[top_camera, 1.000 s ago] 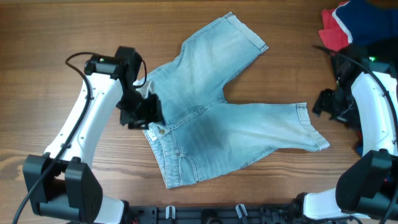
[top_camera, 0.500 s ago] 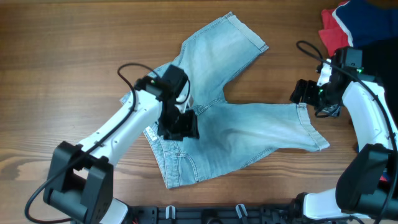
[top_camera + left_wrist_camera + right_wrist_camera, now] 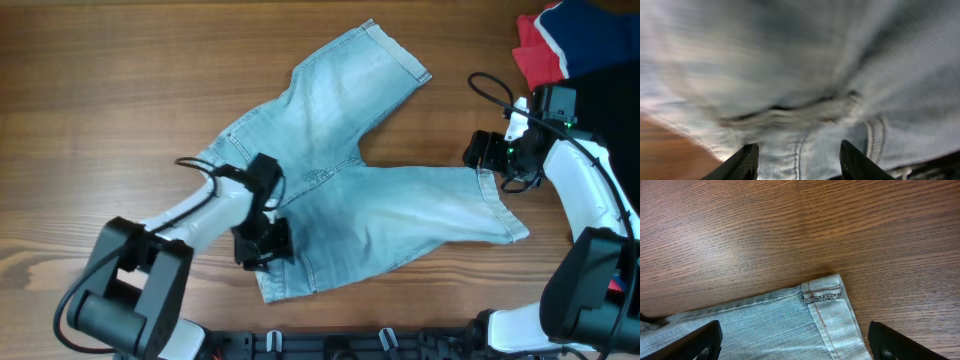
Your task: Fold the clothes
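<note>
The light blue jeans (image 3: 350, 190) lie spread flat on the wooden table, one leg toward the far middle, one toward the right, waistband at the front left. My left gripper (image 3: 262, 243) is low over the waistband, jaws open; its wrist view shows blurred denim and a seam (image 3: 805, 115) between the fingers (image 3: 742, 162). My right gripper (image 3: 487, 153) hovers open over the right leg's hem corner (image 3: 824, 292), with the hem between its spread fingers (image 3: 695, 340).
A pile of red (image 3: 535, 52), navy (image 3: 590, 30) and black garments sits at the table's far right corner, beside the right arm. Bare wood (image 3: 100, 60) lies to the left and behind the jeans.
My left gripper has moved toward the front and down low over the jeans' waistband. My right gripper has moved left to the right leg's hem.
</note>
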Tool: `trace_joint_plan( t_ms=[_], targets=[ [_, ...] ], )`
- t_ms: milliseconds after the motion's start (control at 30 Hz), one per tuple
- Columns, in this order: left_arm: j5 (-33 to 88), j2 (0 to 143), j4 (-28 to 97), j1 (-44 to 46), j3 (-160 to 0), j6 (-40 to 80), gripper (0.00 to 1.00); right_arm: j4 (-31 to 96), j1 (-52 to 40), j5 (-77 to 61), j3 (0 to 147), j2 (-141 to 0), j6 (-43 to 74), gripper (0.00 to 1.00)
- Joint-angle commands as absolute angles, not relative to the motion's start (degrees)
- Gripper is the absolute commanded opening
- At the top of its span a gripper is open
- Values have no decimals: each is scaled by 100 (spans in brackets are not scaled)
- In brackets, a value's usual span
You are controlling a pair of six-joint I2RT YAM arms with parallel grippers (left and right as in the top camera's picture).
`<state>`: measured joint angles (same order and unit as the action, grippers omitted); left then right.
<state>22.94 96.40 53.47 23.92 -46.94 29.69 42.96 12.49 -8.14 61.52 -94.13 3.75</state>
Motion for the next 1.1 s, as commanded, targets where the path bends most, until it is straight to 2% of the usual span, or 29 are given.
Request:
trace_joint_plan(
  t_ms=[0,333,400,533,700,800,900,1067],
  targets=[
    [1437,9677,5264,1494,-4609,3251,52,4287,1251,-910,6104,-9365,296,93],
    [1100,9677,4851,-939,-4609,3022,52,4386,1249,-913,6099,-9365,290,93],
    [1100,9677,4836,-1153,-4609,2969,52,4436,1247,-947,6099,-9365,252,93],
    [1079,9677,4838,-1437,-4609,2692,52,4456,1205,-1890,5981,-9365,-423,93],
    [1079,9677,4814,-1444,-4609,2606,52,4278,1035,-1938,5494,-9404,-467,91],
    [1076,9677,4834,-1444,-4609,2569,53,4178,1017,-1935,5282,-9480,-395,84],
    [1076,9677,4838,-1441,-4609,2569,53,4014,1013,-1938,5181,-9539,-117,67],
    [1076,9677,4849,-1441,-4609,2567,53,3728,1013,-1940,5009,-9544,64,50]
  ],
)
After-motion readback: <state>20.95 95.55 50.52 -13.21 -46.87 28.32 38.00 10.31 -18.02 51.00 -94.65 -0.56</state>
